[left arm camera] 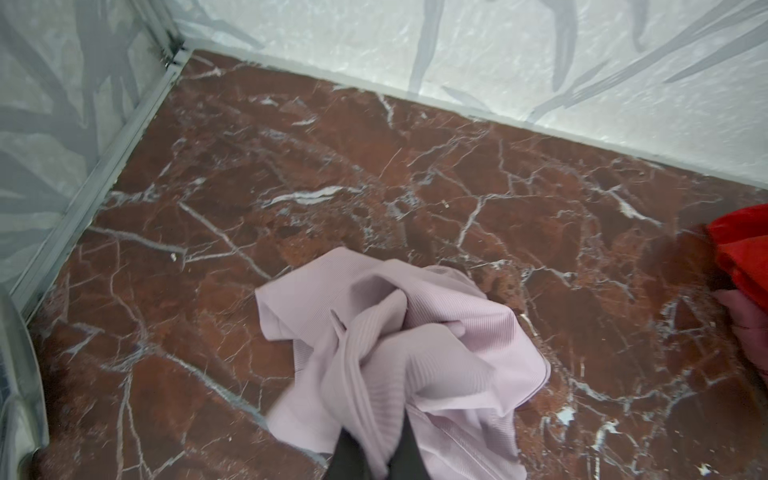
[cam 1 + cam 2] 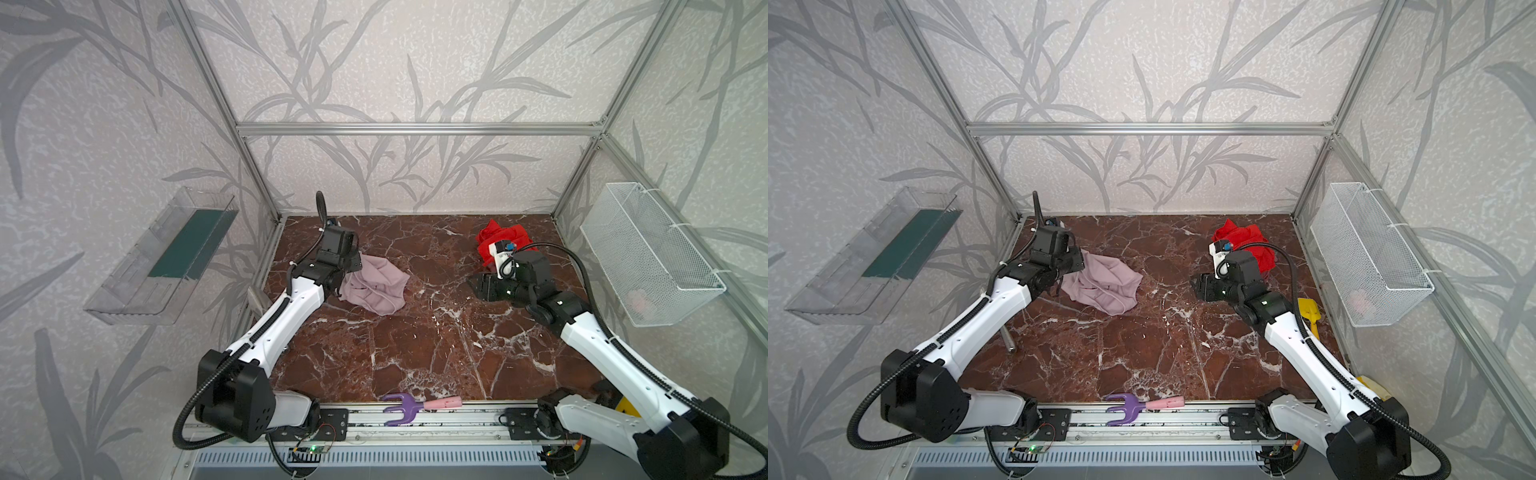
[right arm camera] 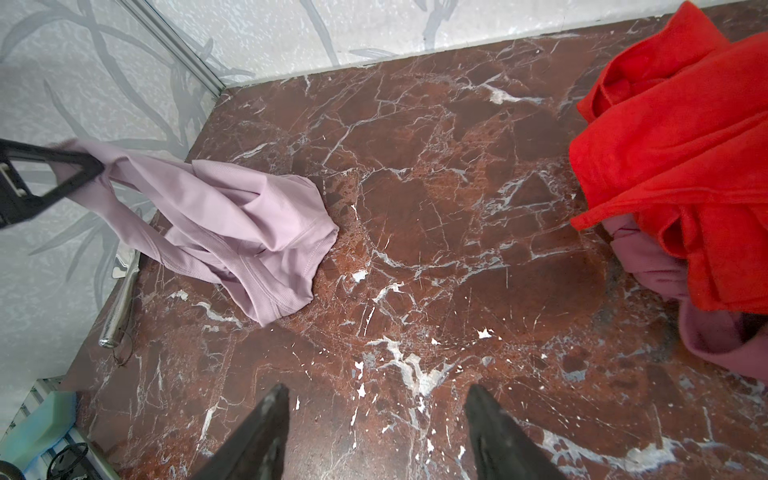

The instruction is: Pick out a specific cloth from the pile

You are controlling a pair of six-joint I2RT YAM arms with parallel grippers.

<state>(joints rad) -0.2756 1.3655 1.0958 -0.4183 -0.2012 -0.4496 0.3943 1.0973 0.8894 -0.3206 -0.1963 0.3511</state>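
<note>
The cloth (image 3: 232, 220), thin, finely ribbed and pale lilac-pink, is lying crumpled on the left of the glossy red-brown marbled tabletop (image 2: 415, 332), with 1 bunched end rising into the left gripper (image 3: 83, 170), which is clamping it. The right gripper (image 3: 378, 390) is hovering, jaws apart, near the pile (image 2: 503, 241), where a red cloth (image 3: 673, 145) is draping over a mauve cloth (image 3: 715, 332). Leaf-patterned walls (image 2: 395, 62) are enclosing the table.
</note>
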